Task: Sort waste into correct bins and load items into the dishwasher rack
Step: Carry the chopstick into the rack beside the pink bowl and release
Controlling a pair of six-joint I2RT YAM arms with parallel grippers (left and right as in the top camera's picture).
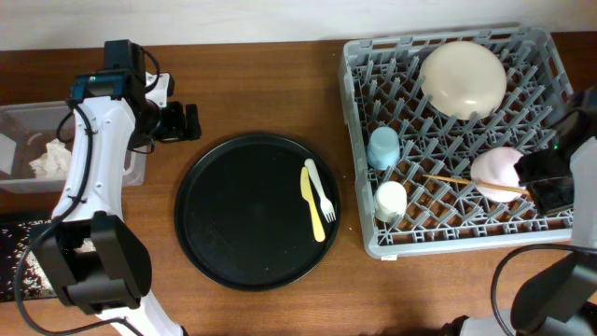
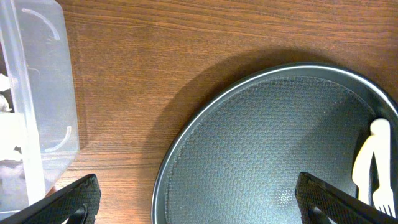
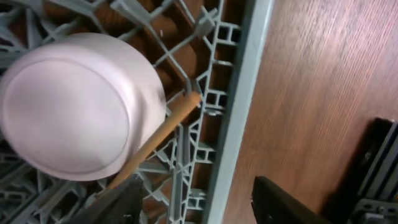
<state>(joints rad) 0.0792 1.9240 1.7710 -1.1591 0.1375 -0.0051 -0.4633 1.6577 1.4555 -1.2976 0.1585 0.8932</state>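
Observation:
The grey dishwasher rack (image 1: pixel 550 51) holds the cream plate (image 1: pixel 464 77), blue cup (image 1: pixel 383 147), cream cup (image 1: pixel 390 200), pink bowl (image 1: pixel 497 171) and chopsticks (image 1: pixel 466 181). A pale yellow knife (image 1: pixel 315 207) lies beside a white fork on the round black tray (image 1: pixel 233 215). My left gripper (image 1: pixel 179 121) is open and empty above the table between the clear tub (image 1: pixel 93 177) and the tray (image 2: pixel 273 143). My right gripper (image 3: pixel 199 205) is open over the rack's right rim (image 3: pixel 239 124), next to the upturned bowl (image 3: pixel 74 106) and a chopstick (image 3: pixel 155 140).
The clear tub (image 2: pixel 37 93) holds crumpled white tissues (image 1: pixel 51 159). The shallow black bin (image 1: pixel 17 266) with white grains sits at the front left edge, partly under the left arm. The fork tip (image 2: pixel 371 162) shows at the tray's right side.

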